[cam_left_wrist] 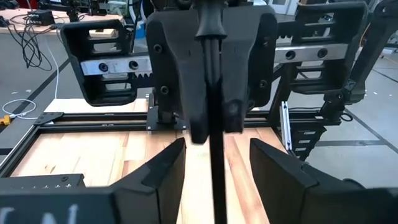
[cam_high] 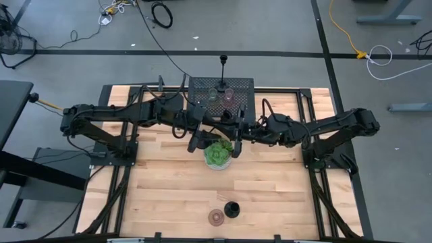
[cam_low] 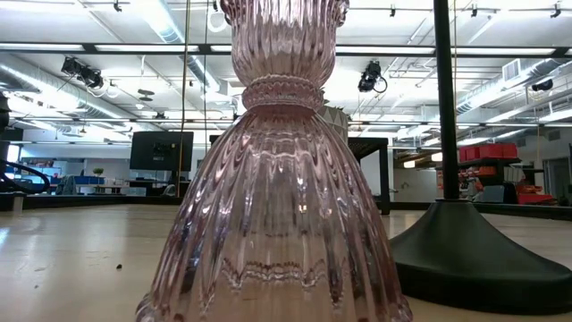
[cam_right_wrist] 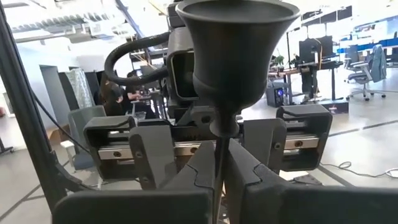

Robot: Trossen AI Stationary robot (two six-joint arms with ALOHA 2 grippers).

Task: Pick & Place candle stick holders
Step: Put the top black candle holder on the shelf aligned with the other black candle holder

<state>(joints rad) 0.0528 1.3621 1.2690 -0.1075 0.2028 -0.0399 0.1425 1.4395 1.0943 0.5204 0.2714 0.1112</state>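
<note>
A black candlestick (cam_right_wrist: 233,56) stands upright between the two arms at mid-desk, just behind the green plant (cam_high: 218,154). Its thin stem is pinched between the closed fingers of the right tool (cam_right_wrist: 219,177), with the flared cup on top above the grip. The left tool (cam_left_wrist: 215,177) faces it from the other side: the same stem (cam_left_wrist: 217,155) runs straight up through the gap between its parted fingers (cam_left_wrist: 163,171), and neither finger seems to touch it. So the relation that matters is a vertical long axis held by one arm and bracketed by the other — a hand-over, by the look of it, with both tools about equally near.

Behind them is the black mesh rack (cam_high: 202,86) carrying two small glass cups (cam_high: 229,94), and another black candlestick (cam_high: 223,66) stands at its far edge. At the near edge of the desk (cam_high: 162,189) sit a pink ribbed glass holder (cam_low: 277,179) and, just beside it, a black round base (cam_low: 474,255).

The plant lies close under the joined tools and could be brushed if the stem is lowered or swung toward the near edge.
</note>
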